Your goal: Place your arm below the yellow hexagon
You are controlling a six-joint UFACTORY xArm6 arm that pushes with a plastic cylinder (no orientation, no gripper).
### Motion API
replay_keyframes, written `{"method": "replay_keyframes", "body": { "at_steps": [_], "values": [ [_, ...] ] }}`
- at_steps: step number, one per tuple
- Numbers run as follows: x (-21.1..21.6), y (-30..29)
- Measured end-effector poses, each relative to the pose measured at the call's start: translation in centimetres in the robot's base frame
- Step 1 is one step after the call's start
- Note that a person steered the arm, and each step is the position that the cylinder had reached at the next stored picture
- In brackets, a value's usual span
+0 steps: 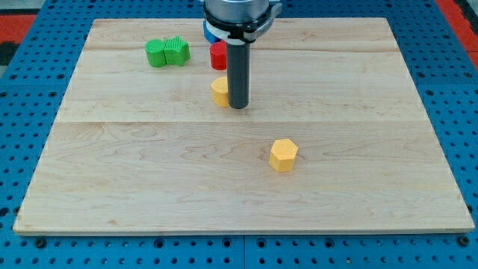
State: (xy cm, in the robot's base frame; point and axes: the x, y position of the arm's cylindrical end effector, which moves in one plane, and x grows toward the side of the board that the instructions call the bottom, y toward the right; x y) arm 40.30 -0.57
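Your rod's lower end, my tip (238, 106), has no jaws to open and holds nothing, sitting just right of a yellow block (219, 91), while the yellow hexagon (284, 155) lies well off toward the view's bottom right, so the approach looks barely begun: next, steer round it to its underside.

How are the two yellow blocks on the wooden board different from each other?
The yellow hexagon stands alone toward the view's bottom right, fully visible; the other yellow block sits higher up, partly hidden by the rod, so its shape is unclear. My tip is right beside that upper block and far from the hexagon. Both share the same yellow colour and rest on the board.
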Motion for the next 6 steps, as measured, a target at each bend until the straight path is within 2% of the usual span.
{"method": "replay_keyframes", "body": {
  "at_steps": [1, 2, 3, 4, 5, 6],
  "values": [
    [-1.2, 0.4],
    [0.3, 7.5],
    [6.0, 12.0],
    [13.4, 12.4],
    [14.3, 7.9],
    [10.3, 5.6]
  ]
}}
